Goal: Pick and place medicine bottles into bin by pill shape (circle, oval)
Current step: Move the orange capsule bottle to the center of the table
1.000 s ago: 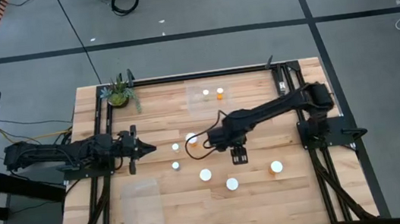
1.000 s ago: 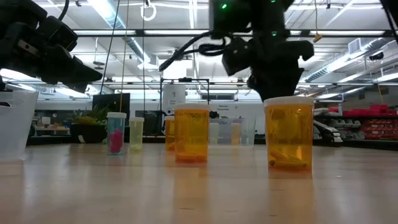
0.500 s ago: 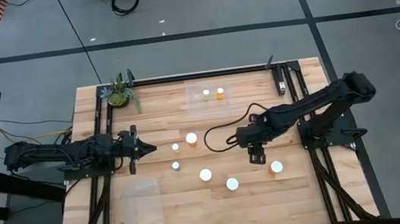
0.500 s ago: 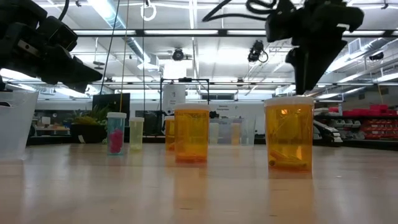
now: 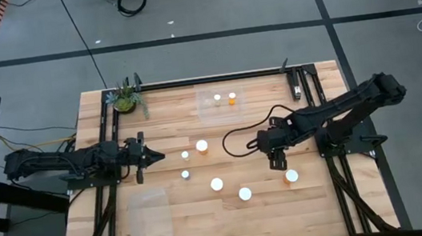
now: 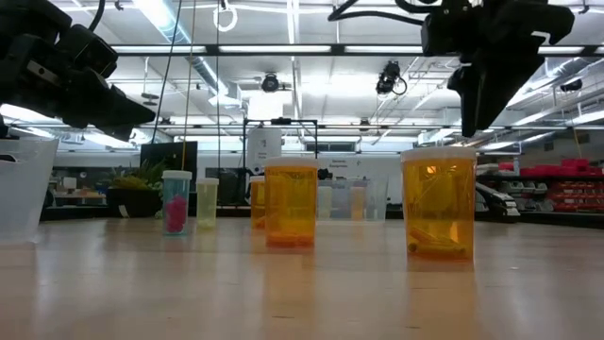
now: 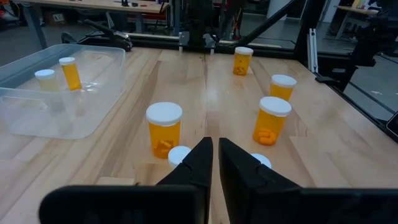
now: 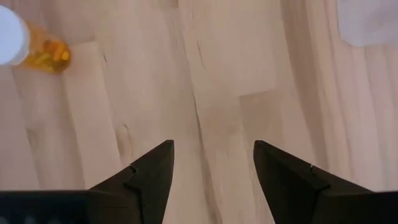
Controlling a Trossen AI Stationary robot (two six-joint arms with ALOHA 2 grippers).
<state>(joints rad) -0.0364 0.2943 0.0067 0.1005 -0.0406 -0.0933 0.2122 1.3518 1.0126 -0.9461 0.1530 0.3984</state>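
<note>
Several orange medicine bottles with white caps stand upright on the wooden table: some at mid-table (image 5: 201,146), one toward the near right (image 5: 291,177). Two more bottles (image 5: 232,98) stand in a clear bin (image 5: 208,110) at the far side. My right gripper (image 5: 277,159) is open and empty above the bare table, pointing down, just to the far left of the near-right bottle, which shows at the edge of the right wrist view (image 8: 25,43). My left gripper (image 5: 148,156) is shut and empty, level, at the table's left, with bottles (image 7: 164,127) in front of it.
A second clear bin (image 5: 149,216) lies at the near left. A small green potted plant (image 5: 124,100) stands at the far left corner. Black frame rails (image 5: 303,90) run along the table's sides. Bare wood lies under my right gripper (image 8: 211,112).
My right gripper has gone from beside the mid-table bottles toward the table's right edge and now hangs close to the near-right bottle. It has stayed pointing down and empty. No bottle has moved.
</note>
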